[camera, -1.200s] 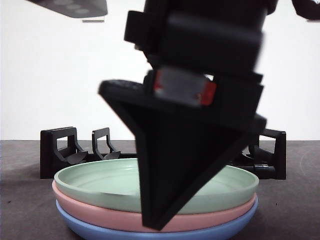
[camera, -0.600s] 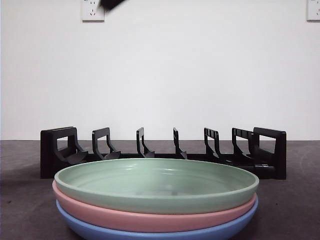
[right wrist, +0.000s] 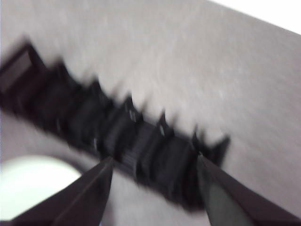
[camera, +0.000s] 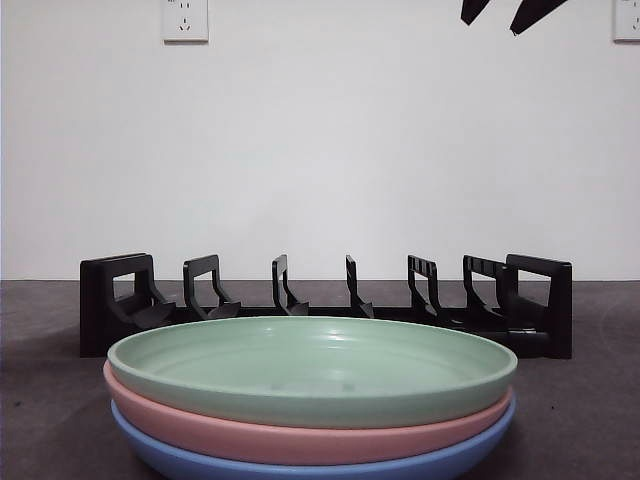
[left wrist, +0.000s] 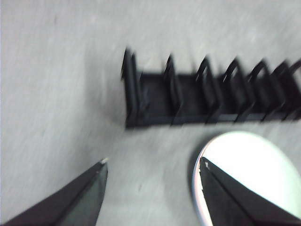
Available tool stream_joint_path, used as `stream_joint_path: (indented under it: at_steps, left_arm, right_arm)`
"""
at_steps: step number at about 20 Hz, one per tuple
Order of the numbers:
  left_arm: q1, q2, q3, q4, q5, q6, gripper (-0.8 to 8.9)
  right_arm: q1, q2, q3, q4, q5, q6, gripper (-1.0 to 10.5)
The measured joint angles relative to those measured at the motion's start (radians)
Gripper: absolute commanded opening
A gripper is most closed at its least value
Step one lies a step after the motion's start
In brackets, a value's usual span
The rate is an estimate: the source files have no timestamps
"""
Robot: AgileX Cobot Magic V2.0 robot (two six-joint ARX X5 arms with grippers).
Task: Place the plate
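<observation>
Desk point(camera: 40, 420) carries a black rack point(camera: 325, 305), slots unfilled; just in front of it a stack of three: green plate point(camera: 310, 370) on pink plate point(camera: 300, 435) on blue plate point(camera: 310, 466). Left tool point(left wrist: 153, 165) and right tool point(right wrist: 155, 162) both gape wide, gripping nothing, high above the rack.

Three plates sit stacked on the counter point(camera: 60, 420): one green plate point(camera: 310, 368) on top, one pink plate point(camera: 290, 435) under it, one blue plate point(camera: 310, 465) at the bottom; behind them stands one black rack point(camera: 325, 305); two wall sockets, one point(camera: 185, 18) left, one point(camera: 626, 18) right.
</observation>
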Motion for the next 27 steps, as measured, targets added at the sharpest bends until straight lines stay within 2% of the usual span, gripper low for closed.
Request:
stream_joint_path:
  at_steps: [2, 3, 6, 7, 8, 9, 10, 13, 21, 22, 24, 27]
  left_arm:
    - [0.000, 0.000, 0.000, 0.035, 0.000, 0.000, 3.10]
    - [0.000, 0.000, 0.000, 0.041, 0.000, 0.000, 3.10]
    - [0.000, 0.000, 0.000, 0.042, 0.000, 0.000, 3.09]
    - [0.000, 0.000, 0.000, 0.042, 0.000, 0.000, 2.74]
    - [0.000, 0.000, 0.000, 0.042, 0.000, 0.000, 0.90]
    - [0.000, 0.000, 0.000, 0.042, 0.000, 0.001, 0.27]
    - [0.000, 0.000, 0.000, 0.043, 0.000, 0.000, 0.07]
    - [0.000, 0.000, 0.000, 0.048, 0.000, 0.000, 0.07]
    - [0.000, -0.001, 0.000, 0.050, 0.000, 0.002, 0.07]
    - [0.005, -0.005, -0.001, 0.058, -0.018, 0.032, 0.07]
    - [0.031, -0.082, -0.088, 0.185, -0.026, 0.116, 0.07]
    - [0.112, -0.294, -0.369, 0.417, -0.026, 0.214, 0.07]
  right_arm:
    - [-0.111, 0.007, 0.000, 0.063, -0.143, -0.007, 2.9]
    - [-0.145, 0.010, 0.000, 0.071, -0.175, -0.008, 2.9]
    - [-0.176, 0.010, 0.000, 0.058, -0.187, -0.011, 2.9]
    - [-0.178, 0.010, 0.000, 0.053, -0.186, -0.011, 2.2]
    - [-0.180, 0.010, 0.000, 0.053, -0.187, -0.011, -0.1]
    - [-0.180, 0.010, 0.000, 0.058, -0.186, -0.015, 0.2]
    - [-0.181, 0.010, 0.000, 0.067, -0.187, -0.019, 0.2]
    - [-0.181, 0.010, 0.000, 0.070, -0.216, -0.019, 0.2]
    - [-0.181, 0.010, 0.000, 0.072, -0.216, -0.019, 0.2]
    - [-0.181, 0.010, 0.000, 0.072, -0.216, -0.019, 0.2]
    - [-0.181, 0.010, 0.000, 0.074, -0.216, -0.019, 0.2]
    - [-0.181, 0.010, 0.000, 0.074, -0.216, -0.019, 0.2]
